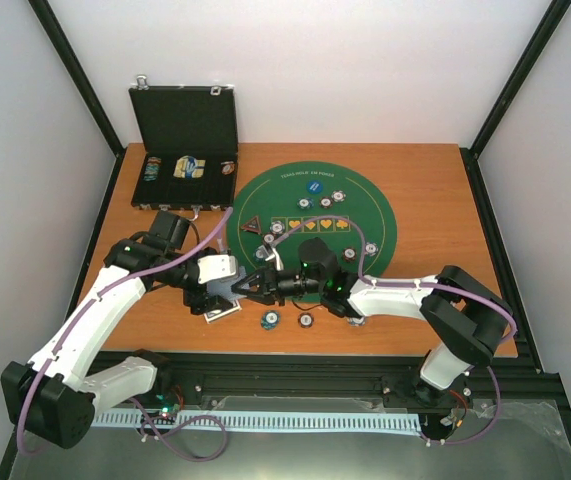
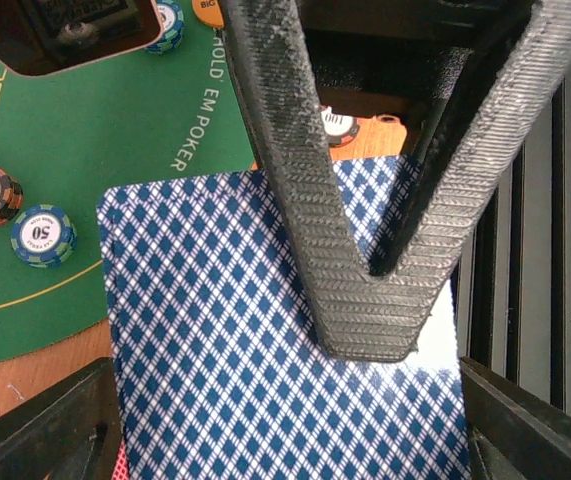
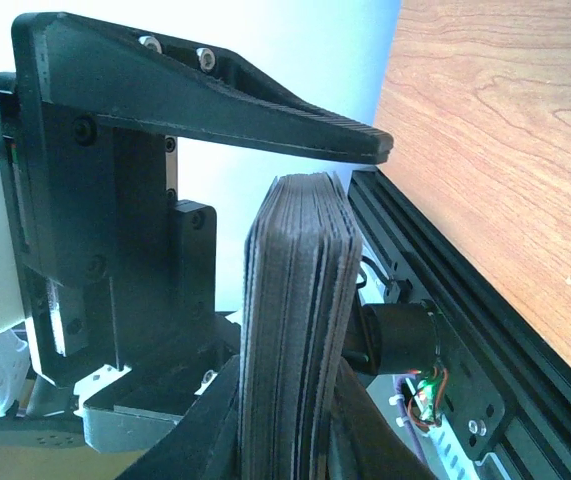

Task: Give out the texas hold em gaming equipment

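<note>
Right claw (image 1: 279, 285) looks clamped on the deck (image 3: 300, 330), which stands on edge between its fingers. Left claw (image 2: 365, 330) is pinched shut into a V, tips sitting on the blue-backed top card (image 2: 215, 340) straight ahead of it, though I can't tell if it's actually gripping it. I'd slide that card off slowly so only one peels away, steering clear of the chips (image 2: 43, 236) beside the claw

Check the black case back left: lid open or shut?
Open. The black case has its lid standing upright, and the tray's contents are visible.
</note>
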Motion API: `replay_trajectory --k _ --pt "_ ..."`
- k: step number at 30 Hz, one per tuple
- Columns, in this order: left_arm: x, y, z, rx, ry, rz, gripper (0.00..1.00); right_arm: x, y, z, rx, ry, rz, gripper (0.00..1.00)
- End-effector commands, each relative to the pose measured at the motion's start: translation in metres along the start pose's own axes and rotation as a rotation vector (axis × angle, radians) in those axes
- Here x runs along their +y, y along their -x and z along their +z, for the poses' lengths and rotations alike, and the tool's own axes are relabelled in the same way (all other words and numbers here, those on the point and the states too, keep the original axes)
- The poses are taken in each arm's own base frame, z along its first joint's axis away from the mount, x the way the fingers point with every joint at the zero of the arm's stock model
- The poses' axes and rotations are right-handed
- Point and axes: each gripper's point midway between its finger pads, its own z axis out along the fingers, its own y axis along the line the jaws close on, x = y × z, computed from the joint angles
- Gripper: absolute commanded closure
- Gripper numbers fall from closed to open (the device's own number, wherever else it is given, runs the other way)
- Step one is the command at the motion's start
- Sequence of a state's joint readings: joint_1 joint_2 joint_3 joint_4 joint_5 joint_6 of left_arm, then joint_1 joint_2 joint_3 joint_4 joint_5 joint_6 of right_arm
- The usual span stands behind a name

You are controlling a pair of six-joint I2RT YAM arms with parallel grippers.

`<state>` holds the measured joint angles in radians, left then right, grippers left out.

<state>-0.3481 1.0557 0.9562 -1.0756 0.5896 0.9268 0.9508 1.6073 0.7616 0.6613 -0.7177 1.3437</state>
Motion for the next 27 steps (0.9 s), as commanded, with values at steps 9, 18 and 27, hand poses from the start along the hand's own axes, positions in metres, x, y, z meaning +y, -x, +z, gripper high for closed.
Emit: replay_trajectory --k 9,18,27 --pt "0.002 0.003 -0.007 -0.003 0.048 0.003 0.12 0.005 0.007 0.009 -0.019 -0.015 -0.025 0.97" --pt "0.009 -0.011 0.005 0.056 0.039 0.009 0.21 0.006 0.003 0.016 -0.004 0.000 -0.025 0.97" --pt "0.005 -0.014 0.007 0.063 0.020 0.017 0.28 0.006 0.004 0.017 -0.004 0.009 -0.021 0.97"
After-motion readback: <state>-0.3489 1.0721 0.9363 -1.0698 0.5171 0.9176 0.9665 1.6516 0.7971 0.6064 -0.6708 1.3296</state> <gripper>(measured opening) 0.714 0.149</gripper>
